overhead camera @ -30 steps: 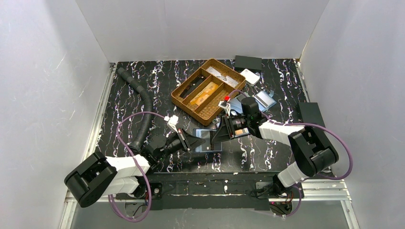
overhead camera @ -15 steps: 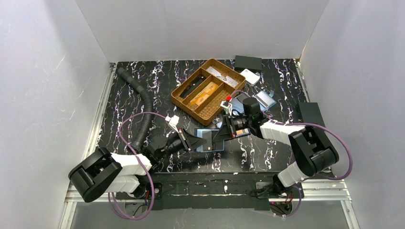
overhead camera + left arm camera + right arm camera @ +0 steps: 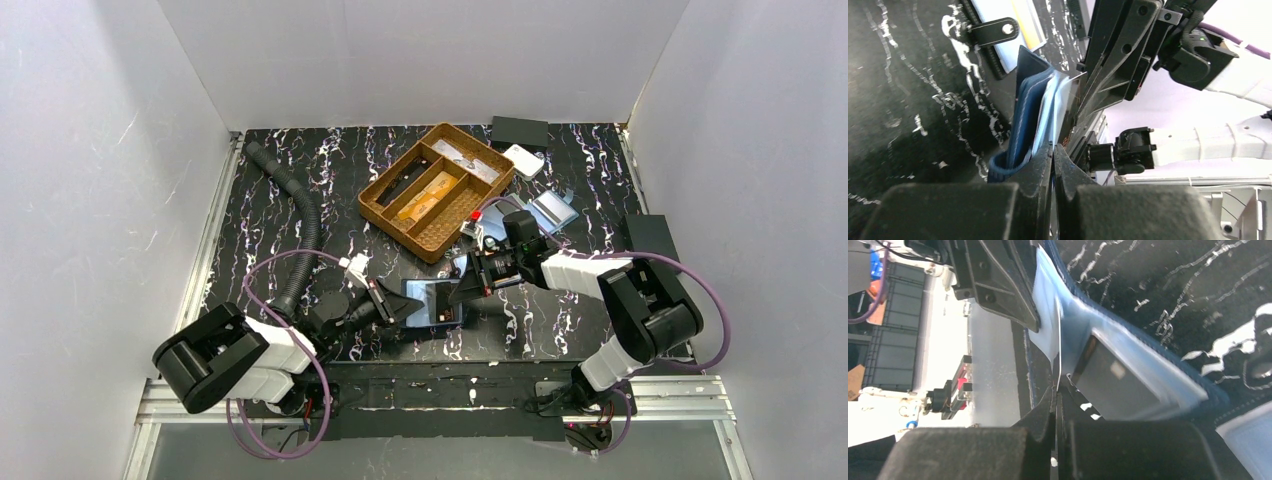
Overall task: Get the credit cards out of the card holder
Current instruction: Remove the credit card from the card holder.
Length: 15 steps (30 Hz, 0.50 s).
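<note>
"Top external view has both your arms meeting low in the middle. Where is the card holder (image 3: pixel 420 289)?"

"Between my two pincers, gripped from both sides. My left pincer (image 3: pixel 1053 149) is pinched fully closed on its near edge, where the pale sleeves meet the blue cover. My right pincer (image 3: pixel 1056 392) is closed just as tight on one thin pale leaf at the opposite side. I cannot tell whether that leaf is sleeve or card."

"And the credit card (image 3: pixel 441 299)?"

"One shows, dark grey behind clear plastic, in the pocket just beside my right fingertips."

"How will it handle?"

"I judge it light, stiff and slick, while the holder is floppy and will follow any pull. So the left should act as the anchor. The right should take the card by its exposed short edge, flat between the pads, and draw straight along the pocket. A shallow pinch may slip off, and a twist may crease the sleeve."
</note>
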{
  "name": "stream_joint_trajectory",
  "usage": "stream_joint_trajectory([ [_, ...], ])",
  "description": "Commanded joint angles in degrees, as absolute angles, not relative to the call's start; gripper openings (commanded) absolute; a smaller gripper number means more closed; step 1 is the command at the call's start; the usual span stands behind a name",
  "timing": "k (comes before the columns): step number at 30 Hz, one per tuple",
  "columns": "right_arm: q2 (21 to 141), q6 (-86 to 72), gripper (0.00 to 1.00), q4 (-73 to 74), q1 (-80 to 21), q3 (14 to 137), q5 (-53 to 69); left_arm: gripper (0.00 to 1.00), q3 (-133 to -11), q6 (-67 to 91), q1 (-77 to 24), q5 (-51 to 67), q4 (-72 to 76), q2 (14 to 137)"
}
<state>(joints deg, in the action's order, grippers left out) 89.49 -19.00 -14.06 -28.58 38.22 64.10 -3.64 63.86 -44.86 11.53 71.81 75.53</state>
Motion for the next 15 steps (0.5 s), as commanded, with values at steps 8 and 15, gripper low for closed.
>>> stream_joint_trajectory([
  [8, 91.96, -3.48, 0.01, -0.11, -27.64, 44.38, 56.59, 0.00, 2.24, 63.69, -45.00, 3.94, 66.37, 77.67],
  [15, 89.14, 1.03, 0.01, 3.28, -27.34, 44.88, 59.62, 0.01, 5.60, 68.30, -44.97, -3.50, 54.86, 74.23],
])
